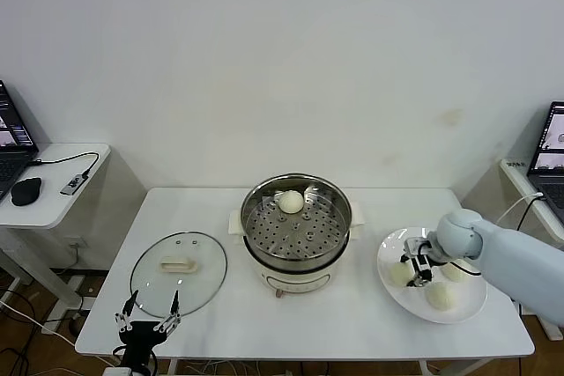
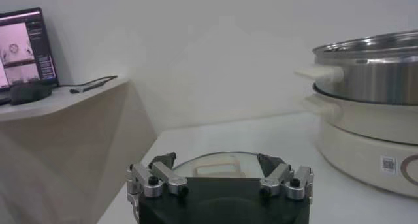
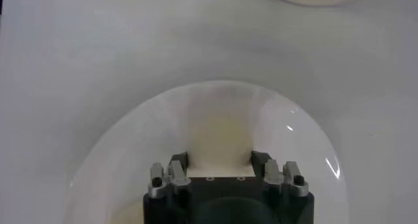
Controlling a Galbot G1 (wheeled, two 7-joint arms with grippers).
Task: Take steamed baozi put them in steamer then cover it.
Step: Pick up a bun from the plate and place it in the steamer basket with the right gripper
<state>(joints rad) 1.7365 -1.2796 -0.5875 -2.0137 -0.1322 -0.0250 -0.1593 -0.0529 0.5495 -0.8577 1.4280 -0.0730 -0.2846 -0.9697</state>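
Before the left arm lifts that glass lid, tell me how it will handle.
The cover is clear glass, so probably fragile and heavy for its thinness. It lies flat on the table, so the cream handle looks like the only grip. The left gripper is open at its near edge.

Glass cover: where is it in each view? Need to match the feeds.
Head view: the glass cover lies flat on the table left of the steamer, just ahead of the left pincer.
Left wrist view: its handle and rim show just beyond the open pincer.
Right wrist view: not in it.
Shared landmark: the steamer, in the head and left wrist views.
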